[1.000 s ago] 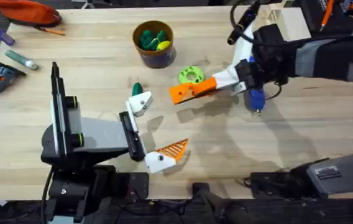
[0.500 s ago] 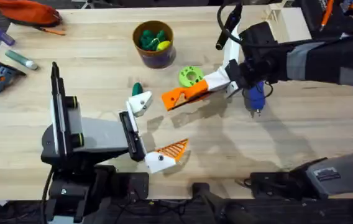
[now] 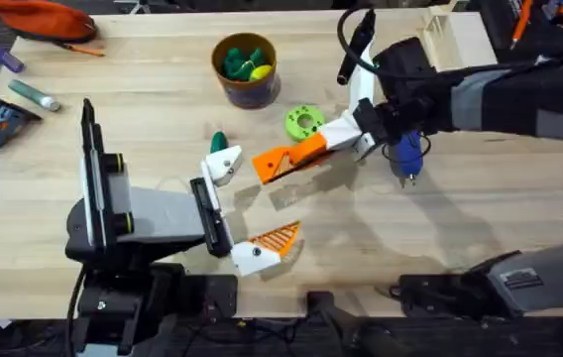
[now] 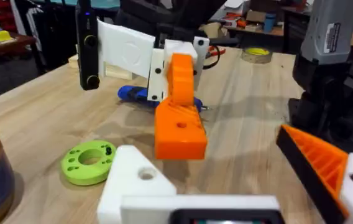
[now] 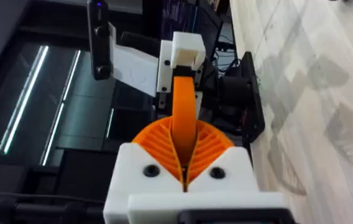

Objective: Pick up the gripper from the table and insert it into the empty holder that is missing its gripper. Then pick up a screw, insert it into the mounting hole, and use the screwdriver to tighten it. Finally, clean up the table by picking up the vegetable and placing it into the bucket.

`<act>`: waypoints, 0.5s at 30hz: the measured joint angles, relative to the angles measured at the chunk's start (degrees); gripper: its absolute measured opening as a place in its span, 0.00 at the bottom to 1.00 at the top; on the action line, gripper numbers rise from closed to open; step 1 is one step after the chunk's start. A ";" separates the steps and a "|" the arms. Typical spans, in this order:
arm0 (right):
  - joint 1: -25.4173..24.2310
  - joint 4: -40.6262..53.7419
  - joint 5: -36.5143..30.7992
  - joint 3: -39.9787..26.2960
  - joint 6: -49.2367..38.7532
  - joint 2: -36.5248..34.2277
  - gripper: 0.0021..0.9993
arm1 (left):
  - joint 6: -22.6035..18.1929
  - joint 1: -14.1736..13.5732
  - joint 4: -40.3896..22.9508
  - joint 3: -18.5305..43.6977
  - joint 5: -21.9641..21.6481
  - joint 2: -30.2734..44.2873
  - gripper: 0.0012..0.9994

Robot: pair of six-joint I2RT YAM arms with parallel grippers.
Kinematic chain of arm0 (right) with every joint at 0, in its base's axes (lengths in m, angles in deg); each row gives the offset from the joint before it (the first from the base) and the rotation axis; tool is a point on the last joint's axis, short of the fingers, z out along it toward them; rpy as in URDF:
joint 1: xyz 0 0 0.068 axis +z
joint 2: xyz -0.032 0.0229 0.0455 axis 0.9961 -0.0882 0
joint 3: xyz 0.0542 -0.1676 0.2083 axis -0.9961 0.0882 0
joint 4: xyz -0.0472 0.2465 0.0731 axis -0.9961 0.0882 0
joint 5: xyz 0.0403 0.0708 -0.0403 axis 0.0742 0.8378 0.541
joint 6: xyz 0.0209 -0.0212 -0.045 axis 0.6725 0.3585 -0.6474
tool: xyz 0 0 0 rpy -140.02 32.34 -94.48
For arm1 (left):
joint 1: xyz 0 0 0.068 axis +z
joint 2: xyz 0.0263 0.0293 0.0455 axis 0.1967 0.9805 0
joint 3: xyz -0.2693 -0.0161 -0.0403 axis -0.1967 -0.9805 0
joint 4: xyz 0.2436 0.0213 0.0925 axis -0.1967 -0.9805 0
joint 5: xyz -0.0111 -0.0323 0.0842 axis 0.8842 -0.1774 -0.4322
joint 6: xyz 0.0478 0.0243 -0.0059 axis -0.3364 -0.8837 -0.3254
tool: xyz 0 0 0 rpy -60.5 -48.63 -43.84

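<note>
My right gripper [image 3: 349, 133] is shut on the gripper [image 3: 286, 159], an orange block held above the table and pointing at the left arm. The right wrist view has the ribbed pads [image 5: 151, 146] clamped on that block [image 5: 184, 112], with the holder [image 5: 186, 51] beyond it. The white holder [image 3: 224, 165] is one finger of my open left gripper [image 3: 245, 206]; the other finger carries an orange ribbed tip [image 3: 277, 238]. In the left wrist view the block [image 4: 179, 121] hangs just past the holder [image 4: 140, 182]. The dark green vegetable [image 3: 219, 142] lies beside the holder. The blue screwdriver [image 3: 406, 155] lies under the right arm. The bucket [image 3: 246, 69] stands at the back.
A lime-green disc [image 3: 304, 122] lies between the bucket and the block. The bucket holds green and yellow toys. A pale wooden box [image 3: 455, 35] stands at the back right. Tools and an orange pouch [image 3: 44, 18] lie at the far left.
The right arm has carried the orange block leftward, closer to the white holder. The left arm has not moved.
</note>
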 joint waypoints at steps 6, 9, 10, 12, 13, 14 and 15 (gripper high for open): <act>1.56 -1.62 0.00 0.00 0.80 -0.02 0.01 | 0.00 0.00 0.00 0.00 0.00 0.02 0.99; 2.13 -3.49 0.00 0.00 1.95 -0.02 0.01 | -0.02 0.00 0.00 0.00 0.00 0.02 0.99; 2.25 -4.11 0.00 0.00 2.39 -0.02 0.01 | 0.00 0.00 0.00 0.00 0.00 0.00 0.99; 2.40 -5.28 0.00 0.00 3.26 0.00 0.01 | 0.00 0.00 0.00 0.00 0.00 0.00 0.99; 2.47 -5.95 0.02 0.00 3.85 -0.11 0.01 | 0.00 0.00 0.00 0.00 0.00 0.00 0.99; 2.47 -6.26 -0.01 0.00 4.26 -0.17 0.01 | -0.01 0.00 0.00 0.00 0.00 0.00 0.99; 2.48 -6.35 0.00 0.00 4.56 -0.29 0.01 | -0.01 0.00 0.00 0.00 0.00 0.01 0.99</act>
